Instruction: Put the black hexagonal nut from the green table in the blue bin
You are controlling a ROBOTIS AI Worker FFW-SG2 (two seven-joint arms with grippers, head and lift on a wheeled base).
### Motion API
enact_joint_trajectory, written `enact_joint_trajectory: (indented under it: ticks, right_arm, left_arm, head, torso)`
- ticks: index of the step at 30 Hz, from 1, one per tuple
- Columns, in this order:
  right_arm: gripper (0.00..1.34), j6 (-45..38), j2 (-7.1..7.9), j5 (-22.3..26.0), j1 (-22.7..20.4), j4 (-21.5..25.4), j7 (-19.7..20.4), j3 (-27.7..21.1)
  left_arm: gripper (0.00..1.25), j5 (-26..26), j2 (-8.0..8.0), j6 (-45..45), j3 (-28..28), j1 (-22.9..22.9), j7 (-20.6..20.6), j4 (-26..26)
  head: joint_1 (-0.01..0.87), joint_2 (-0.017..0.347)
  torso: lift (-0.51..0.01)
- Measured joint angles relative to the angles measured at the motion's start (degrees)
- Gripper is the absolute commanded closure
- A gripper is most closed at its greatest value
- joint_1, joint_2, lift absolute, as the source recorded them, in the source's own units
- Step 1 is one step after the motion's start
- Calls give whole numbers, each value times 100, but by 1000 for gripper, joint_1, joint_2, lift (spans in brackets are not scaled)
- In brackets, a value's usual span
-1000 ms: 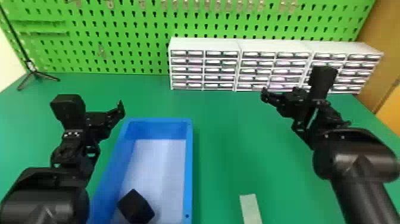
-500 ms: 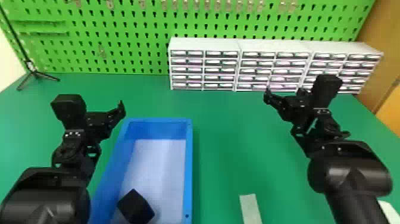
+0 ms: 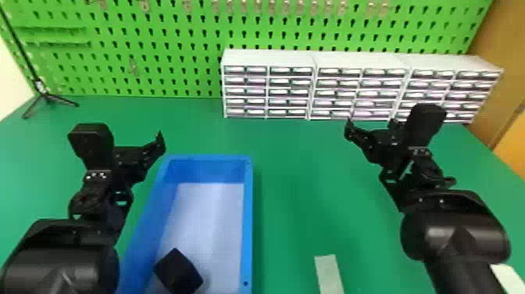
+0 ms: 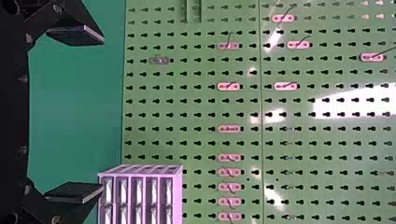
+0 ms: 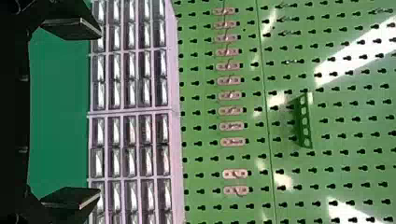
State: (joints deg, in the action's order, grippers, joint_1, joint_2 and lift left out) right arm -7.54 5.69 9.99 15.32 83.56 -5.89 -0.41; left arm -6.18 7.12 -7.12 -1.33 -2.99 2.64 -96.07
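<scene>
Blk hex nut [image 3: 178, 271] is in blue bin [image 3: 247, 219], so placing's prob done. L end effector [image 4: 103, 114] & R end effector [image 5: 100, 113] wide, empty; next, just park.

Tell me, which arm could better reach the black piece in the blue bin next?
Probably its left: the open left gripper hangs near the bin, while the right gripper is farther off.

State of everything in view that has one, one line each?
Left hand: open, nothing between its fingers
Right hand: open, nothing between its fingers
Blue bin: open-topped, occupied
Black piece: lying inside the bin; can't tell if hexagonal
Small drawers: look shut
Pale strip: lying on the green table
Tripod: standing, legs spread
</scene>
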Motion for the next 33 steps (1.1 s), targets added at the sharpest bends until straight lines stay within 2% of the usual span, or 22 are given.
enact_joint_trajectory:
  ticks: [33]
  right_arm:
    - [116, -21, 26, -352, -134, 3, 9, 11]
  left_arm:
    - [170, -27, 0, -26, -4, 77, 0, -9]
  head:
    - [683, 28]
  torso:
    - [-96]
